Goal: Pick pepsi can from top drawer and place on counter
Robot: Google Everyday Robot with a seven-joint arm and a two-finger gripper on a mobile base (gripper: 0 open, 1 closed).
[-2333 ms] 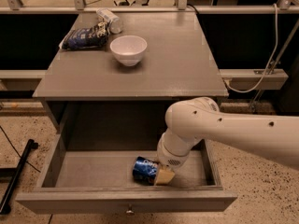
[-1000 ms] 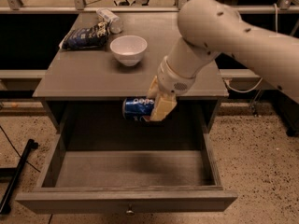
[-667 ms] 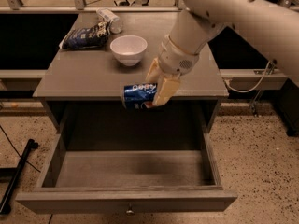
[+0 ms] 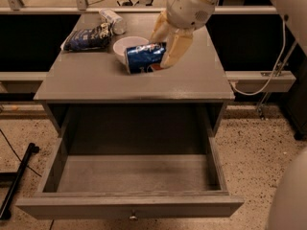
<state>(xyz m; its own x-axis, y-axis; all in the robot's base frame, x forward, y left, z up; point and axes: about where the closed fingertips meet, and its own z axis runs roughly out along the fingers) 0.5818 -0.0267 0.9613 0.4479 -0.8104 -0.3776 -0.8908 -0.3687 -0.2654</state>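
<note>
Far left of the white bowl point(image 4: 128, 46) there's a dark blue snack bag point(image 4: 88, 37), and behind the bowl to its left a small whitish container point(image 4: 111, 18). Neither of them matters for the job.

The pepsi can point(image 4: 144, 57) is just in front of the bowl and a bit to its right, lying on its side, blue body with the logo end facing the camera. It's over the table point(image 4: 144, 87), hanging well clear of the surface.

Right of the bowl, the hand point(image 4: 162, 52) is clamped across the can's right half, one beige finger in front and one behind, with the big white arm coming down from above.

Well in front of the bowl and below it, the top drawer point(image 4: 96, 208) is pulled all the way out with nothing visible inside.

So my read: the picking part is done, the can is out of the drawer and up above the table. What's left looks like the last bit, getting the can settled on the table, letting go and backing the hand off. The one thing I'd watch is the can rolling, since it's on its side and the bowl is just beside it.
</note>
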